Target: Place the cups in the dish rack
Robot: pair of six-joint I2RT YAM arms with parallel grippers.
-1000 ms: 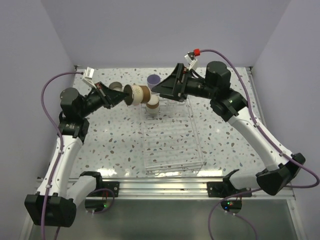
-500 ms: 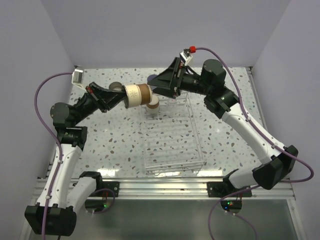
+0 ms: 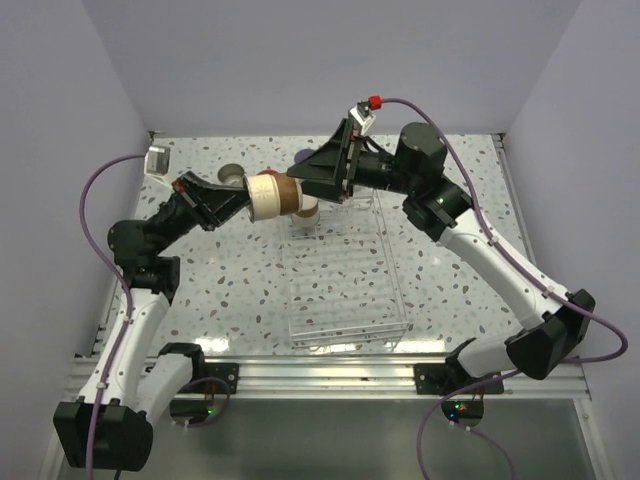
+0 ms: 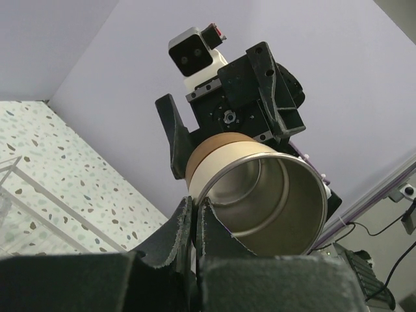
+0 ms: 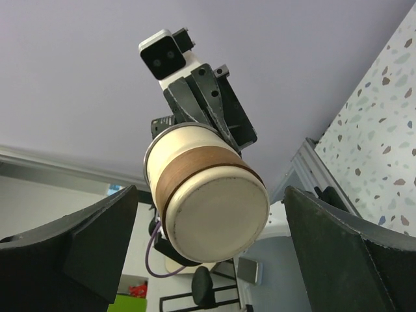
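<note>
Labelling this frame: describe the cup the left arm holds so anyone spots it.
Look above the far end of the dish rack. The cup lies sideways in the left gripper, pinched by its rim: cream with a brown band, the only one airborne.

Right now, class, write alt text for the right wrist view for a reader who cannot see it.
A cream metal tumbler with a brown band hangs mid-air, base towards the camera, pinched at its rim by the left gripper. The right gripper's wide-open black fingers flank it without touching, against a lavender wall.
</note>
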